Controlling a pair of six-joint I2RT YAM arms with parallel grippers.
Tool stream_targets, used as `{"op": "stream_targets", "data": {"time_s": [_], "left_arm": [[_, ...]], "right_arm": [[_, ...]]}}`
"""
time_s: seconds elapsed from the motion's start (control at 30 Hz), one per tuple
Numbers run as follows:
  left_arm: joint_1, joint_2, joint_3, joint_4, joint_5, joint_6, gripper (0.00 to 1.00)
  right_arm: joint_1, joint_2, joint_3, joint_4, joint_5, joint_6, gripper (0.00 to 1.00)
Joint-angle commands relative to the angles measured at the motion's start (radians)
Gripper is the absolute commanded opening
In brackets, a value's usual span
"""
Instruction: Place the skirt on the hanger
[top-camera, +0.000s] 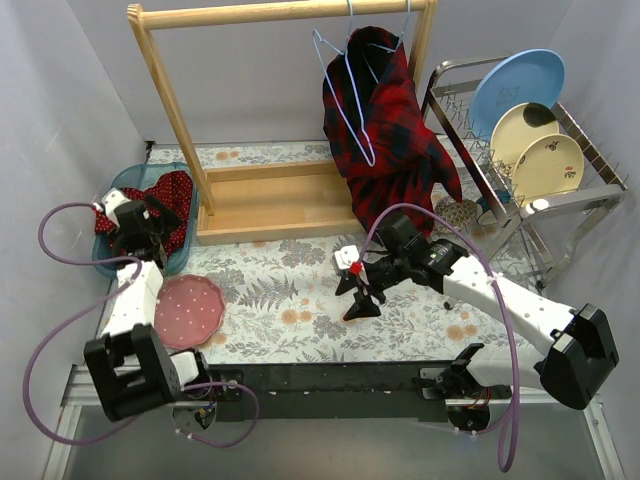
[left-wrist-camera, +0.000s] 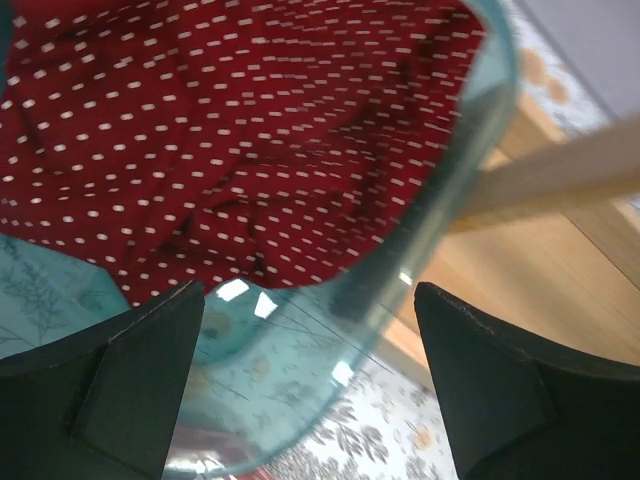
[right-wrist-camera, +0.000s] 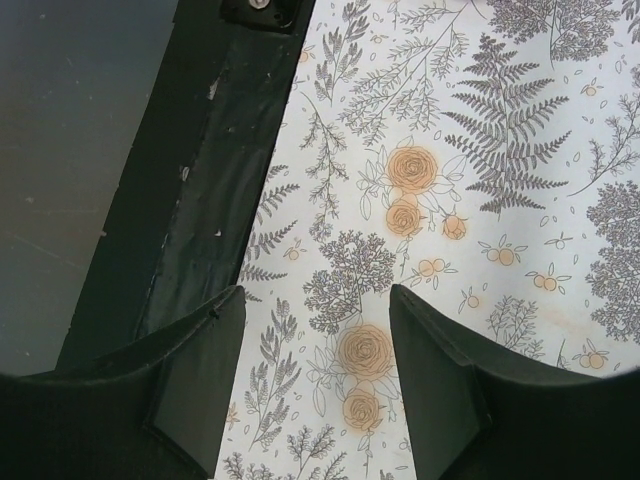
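The red skirt with white dots (top-camera: 170, 190) lies bunched in a teal basket (top-camera: 105, 262) at the far left. In the left wrist view the skirt (left-wrist-camera: 200, 130) fills the top, behind the basket's clear teal rim (left-wrist-camera: 440, 200). My left gripper (top-camera: 155, 215) hovers over the basket, open and empty (left-wrist-camera: 310, 340). An empty pale-blue wire hanger (top-camera: 343, 100) hangs on the wooden rack's rail. My right gripper (top-camera: 355, 295) is open and empty above the floral cloth (right-wrist-camera: 315, 340) in mid-table.
A red-and-black plaid garment (top-camera: 390, 130) hangs beside the hanger. The wooden rack's base (top-camera: 275, 200) stands at the back. A pink plate (top-camera: 188, 310) lies near the left arm. A wire dish rack (top-camera: 540, 205) with plates stands at the right. The black table edge (right-wrist-camera: 210, 180) lies beside my right gripper.
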Motion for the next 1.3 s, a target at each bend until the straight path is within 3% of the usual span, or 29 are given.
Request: {"op": "stream_targets", "data": {"time_s": [0.0,0.2,0.33,0.4,0.43,0.5,0.57,0.67,0.93,1.27], "left_arm": [[0.123,0.141,0.074,0.020,0.059,-0.133,0.84],[0.138,0.423,0.255,-0.130,-0.090,-0.197,0.84],[0.138,0.583,0.351,-0.193,-0.124,-0.204,0.76],[0.137,0.641,0.372,-0.199,-0.116,-0.198,0.64],[0.138,0.654,0.375,-0.202,-0.115,-0.194,0.45],[0.140,0.658,0.377,-0.199,-0.119,-0.184,0.28],[0.143,0.632,0.377,-0.198,-0.121,-0.168,0.10],[0.145,0.512,0.369,-0.161,-0.057,-0.132,0.00],[0.143,0.038,0.368,-0.114,0.085,-0.118,0.00],[0.140,-0.148,0.550,-0.123,0.407,-0.151,0.00]], "right_arm": [[0.008,-0.040,-0.012,0.042,0.004,-0.035,0.67],[0.011,-0.061,-0.023,0.045,0.012,-0.037,0.67],[0.015,-0.060,-0.024,0.044,0.022,-0.043,0.67],[0.015,-0.057,-0.027,0.045,0.026,-0.043,0.67],[0.015,-0.057,-0.027,0.045,0.026,-0.043,0.67],[0.015,-0.057,-0.027,0.045,0.027,-0.044,0.67],[0.015,-0.057,-0.027,0.044,0.030,-0.044,0.67],[0.015,-0.055,-0.027,0.040,0.030,-0.047,0.67],[0.014,-0.054,-0.018,0.025,0.041,-0.066,0.67],[-0.012,-0.050,-0.012,0.004,0.030,-0.084,0.67]]}}
